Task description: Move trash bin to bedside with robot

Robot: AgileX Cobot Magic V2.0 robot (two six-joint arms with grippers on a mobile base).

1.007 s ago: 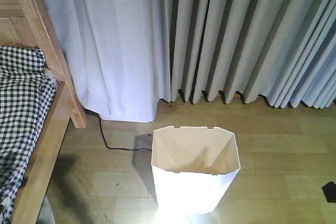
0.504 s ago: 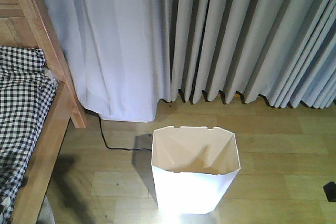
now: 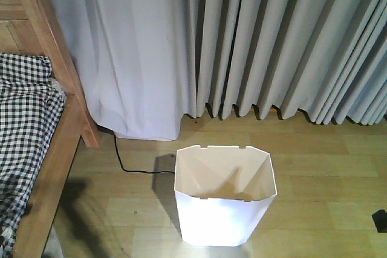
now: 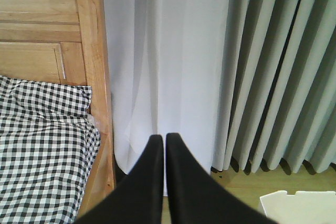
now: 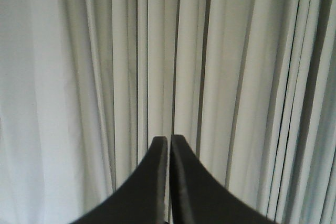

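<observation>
The white trash bin (image 3: pixel 224 200) stands upright on the wood floor in the front view, its cream inside empty. A corner of the bin's rim (image 4: pixel 299 205) shows at the lower right of the left wrist view. The bedside, a light wooden bed frame (image 3: pixel 60 149) with black-and-white checked bedding (image 3: pixel 24 119), lies to the bin's left with bare floor between them. My left gripper (image 4: pixel 160 138) is shut on nothing, pointing at the white curtain beside the bed frame (image 4: pixel 97 77). My right gripper (image 5: pixel 169 138) is also shut and empty, facing the grey curtain.
Pleated grey curtains (image 3: pixel 290 40) and a white curtain (image 3: pixel 133 52) hang to the floor behind the bin. A black cable (image 3: pixel 130 164) runs over the floor from the curtain toward the bin. A small black object (image 3: pixel 381 220) sits at the right edge.
The bin and bed stay where they were. The black object at the right edge has stayed in about the same place, and the glare on the bin's front has eased.
</observation>
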